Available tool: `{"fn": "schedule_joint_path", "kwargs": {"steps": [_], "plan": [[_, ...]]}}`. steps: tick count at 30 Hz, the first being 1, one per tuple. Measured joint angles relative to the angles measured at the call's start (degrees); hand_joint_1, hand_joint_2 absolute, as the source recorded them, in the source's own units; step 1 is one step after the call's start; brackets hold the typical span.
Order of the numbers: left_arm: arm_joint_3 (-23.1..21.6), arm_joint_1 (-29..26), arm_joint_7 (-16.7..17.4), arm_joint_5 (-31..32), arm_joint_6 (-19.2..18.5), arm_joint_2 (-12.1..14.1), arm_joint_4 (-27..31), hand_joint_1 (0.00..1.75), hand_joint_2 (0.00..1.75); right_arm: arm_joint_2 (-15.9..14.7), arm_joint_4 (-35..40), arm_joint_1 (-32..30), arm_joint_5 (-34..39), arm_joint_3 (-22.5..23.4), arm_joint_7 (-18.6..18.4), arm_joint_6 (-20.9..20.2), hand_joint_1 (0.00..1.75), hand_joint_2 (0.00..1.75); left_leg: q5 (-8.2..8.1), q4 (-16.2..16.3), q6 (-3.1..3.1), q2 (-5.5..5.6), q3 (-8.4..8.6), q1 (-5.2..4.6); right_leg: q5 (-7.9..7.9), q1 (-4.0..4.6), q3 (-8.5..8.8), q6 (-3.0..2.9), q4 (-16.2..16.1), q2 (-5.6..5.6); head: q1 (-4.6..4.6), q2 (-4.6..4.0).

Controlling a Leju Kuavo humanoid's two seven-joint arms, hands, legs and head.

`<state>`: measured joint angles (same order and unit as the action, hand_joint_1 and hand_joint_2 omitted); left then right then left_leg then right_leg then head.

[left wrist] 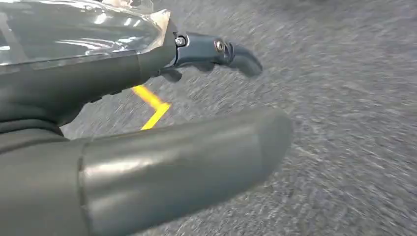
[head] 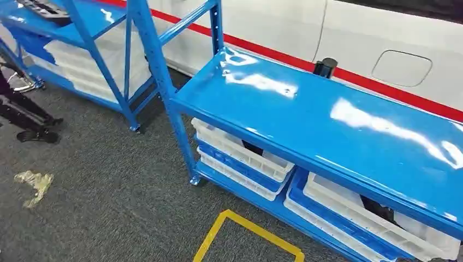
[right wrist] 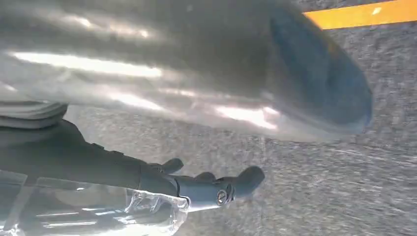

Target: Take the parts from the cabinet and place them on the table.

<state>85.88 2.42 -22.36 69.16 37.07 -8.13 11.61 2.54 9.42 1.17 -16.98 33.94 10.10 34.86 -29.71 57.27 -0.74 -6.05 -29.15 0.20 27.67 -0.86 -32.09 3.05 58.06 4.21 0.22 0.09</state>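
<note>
Nearest, in the wrist views, both hands hang over grey carpet. The left hand [left wrist: 147,128] holds nothing, its thick thumb and darker fingers [left wrist: 216,51] stretched out and apart, a yellow floor line [left wrist: 153,105] beyond them. The right hand [right wrist: 206,123] is likewise empty, fingers [right wrist: 221,189] extended and spread, with a yellow stripe [right wrist: 364,14] on the floor past it.

From the head view, a yellow floor marking [head: 245,232] lies on the carpet [head: 109,196] in front of a blue rack [head: 327,125] whose glossy top shelf is bare. On its lower shelf sit white bins [head: 240,158], stacked, with dark parts [head: 252,147] partly showing inside; what they are cannot be told. A crumpled scrap [head: 34,184] lies on the carpet to the left. Farther back stands a second blue rack [head: 82,33], with dark items [head: 46,8] on its upper shelf. Behind runs the side of a white vehicle with a red stripe [head: 360,79].
</note>
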Motion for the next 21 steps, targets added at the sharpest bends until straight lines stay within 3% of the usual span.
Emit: {"fn": "schedule_joint_path", "kwargs": {"steps": [2, 3, 4, 5, 6, 8, 9, 10, 12, 13, 14, 16, 18, 19, 20, 21], "plan": [[0.00, 0.52, -0.22, -0.09, -0.04, 0.04, -0.02, 0.00, 0.00, -0.04, 0.00, -0.01, 0.11, 0.07, 0.07, 0.00, 0.00, 0.00, -0.17, -0.40, 0.61, -1.23, 0.71, 0.28, 0.05, 0.29, -0.03, -0.84, 0.00, -1.13, 0.13, -0.02], [0.00, 0.61, -0.24, -0.07, -0.04, 0.04, -0.02, 0.00, 0.00, -0.04, 0.02, 0.04, 0.13, 0.13, 0.06, 0.00, 0.00, 0.00, -0.41, -0.65, 1.04, -1.13, 0.90, 0.74, -0.29, -0.64, 0.71, -1.42, -0.28, -1.94, 0.13, 0.00], [0.00, 0.74, -0.26, -0.07, -0.04, 0.13, -0.04, 0.00, 0.00, -0.04, 0.02, 0.00, 0.15, 0.20, 0.19, 0.00, 0.00, 0.00, -1.54, 1.06, 1.52, 1.29, 0.48, 0.76, -0.43, -0.77, 0.66, -1.67, -0.48, -2.46, -0.09, -0.02], [-0.02, 0.71, -0.35, -0.07, -0.09, 0.09, -0.09, 0.00, 0.00, -0.17, 0.04, 0.03, 0.18, 0.28, 0.46, 0.00, 0.00, 0.00, -4.20, 4.69, 1.55, 3.95, -1.02, 0.86, -0.52, -0.80, 0.62, -2.04, -0.47, -3.05, -0.11, -0.02], [-0.02, 0.59, -0.48, -0.09, -0.17, 0.07, -0.13, 0.00, 0.00, -0.20, 0.09, 0.11, 0.24, 0.37, 0.98, -0.09, 0.00, 0.00, -6.89, 9.43, 1.58, 5.27, -3.20, 0.93, -0.60, -0.76, 0.47, -2.32, -0.47, -3.74, -0.22, 0.00], [0.00, 0.39, -0.70, -0.24, -0.33, 0.07, -0.13, 0.00, 0.00, -0.15, 0.11, 0.13, 0.24, 0.39, 1.59, -0.11, 0.00, 0.00, -9.78, 17.02, 1.51, 5.90, -7.19, 0.91, -0.56, -0.40, 0.35, -2.39, -0.41, -5.29, -0.30, 0.00], [0.00, 0.40, -0.72, -0.24, -0.33, 0.09, -0.13, 0.00, 0.00, -0.15, 0.11, 0.08, 0.26, 0.48, 1.62, -0.07, 0.00, 0.00, -9.20, 17.63, 1.34, 5.98, -7.76, 0.91, -0.56, -0.26, 0.43, -2.38, -0.41, -6.01, -0.24, -0.02], [0.00, 0.42, -0.72, -0.24, -0.33, 0.09, -0.15, 0.00, 0.00, -0.17, 0.11, 0.08, 0.26, 0.59, 1.62, -0.04, 0.00, 0.00, -7.36, 15.97, 1.16, 6.02, -7.30, 0.91, -0.54, -0.20, 0.53, -2.38, -0.39, -6.77, -0.26, 0.00], [0.00, 0.43, -0.37, -0.15, -0.33, 0.07, -0.24, 0.00, 0.00, -0.26, 0.11, 0.14, 0.26, 0.87, 1.55, 0.09, 0.00, 0.00, -1.37, 6.87, 0.56, 7.16, -3.43, 0.92, -0.53, -0.17, 0.87, -2.34, -0.37, -8.46, -0.26, -0.02], [-0.02, 0.42, -0.26, -0.13, -0.31, 0.07, -0.26, 0.00, 0.00, -0.31, 0.11, 0.14, 0.22, 0.90, 1.29, 0.11, 0.00, 0.00, 0.64, 2.79, 0.28, 9.66, -1.75, 0.96, -0.53, -0.22, 0.80, -2.31, -0.38, -9.07, -0.33, 0.00], [-0.02, 0.43, -0.24, -0.07, -0.28, 0.07, -0.28, 0.00, 0.00, -0.35, 0.11, 0.34, 0.18, 0.90, 0.96, 0.13, 0.00, 0.00, 0.36, 0.88, 0.04, 11.18, -1.09, 0.92, -0.44, 0.55, 0.62, -2.08, 0.03, -9.59, -0.31, 0.00], [-0.02, 0.33, -0.24, -0.13, -0.24, 0.07, -0.39, 0.00, 0.00, -0.48, 0.11, 0.31, 0.04, 0.92, 0.08, 0.33, 0.00, 0.00, 0.19, 0.75, 0.02, 9.93, -1.14, 0.54, -0.67, 0.18, -0.03, -1.50, -0.21, -10.71, -0.26, -0.02], [0.00, 0.42, -0.44, -0.26, -0.24, 0.04, -0.44, 0.00, 0.00, -0.63, 0.06, -0.07, 0.00, 0.94, -1.10, 0.77, 0.00, 0.00, 0.59, 0.08, -0.89, 8.65, -0.88, 0.52, -0.84, 0.07, -0.63, -0.60, -0.49, -11.92, -0.26, 0.00], [0.00, 0.52, -0.48, -0.42, -0.24, -0.02, -0.52, 0.00, 0.00, -0.72, 0.06, -0.16, 0.00, 0.96, -1.58, 0.83, 0.00, 0.00, 0.96, -0.33, -1.36, 7.78, -0.37, 0.77, -0.36, 0.08, -0.82, -0.57, 0.62, -9.93, -0.26, 0.00], [0.00, 0.50, -0.59, -0.46, -0.24, 0.09, -0.52, 0.00, 0.00, -0.61, 0.00, -0.19, -0.02, 0.96, -1.95, 0.87, 0.00, 0.00, 1.01, -0.49, -1.66, 7.29, -0.32, 0.73, 1.17, 0.40, -2.10, -0.74, 3.03, -7.04, 0.08, 0.00], [0.00, 0.39, -0.59, -0.50, -0.24, 0.13, -0.52, 0.00, 0.00, -0.70, 0.00, -0.11, -0.02, 0.96, -2.10, 0.87, 0.00, 0.00, 0.98, -0.48, -1.83, 6.45, -0.32, 0.61, 3.18, 0.37, -4.10, -1.09, 7.00, -5.88, 0.35, 0.00]]}}
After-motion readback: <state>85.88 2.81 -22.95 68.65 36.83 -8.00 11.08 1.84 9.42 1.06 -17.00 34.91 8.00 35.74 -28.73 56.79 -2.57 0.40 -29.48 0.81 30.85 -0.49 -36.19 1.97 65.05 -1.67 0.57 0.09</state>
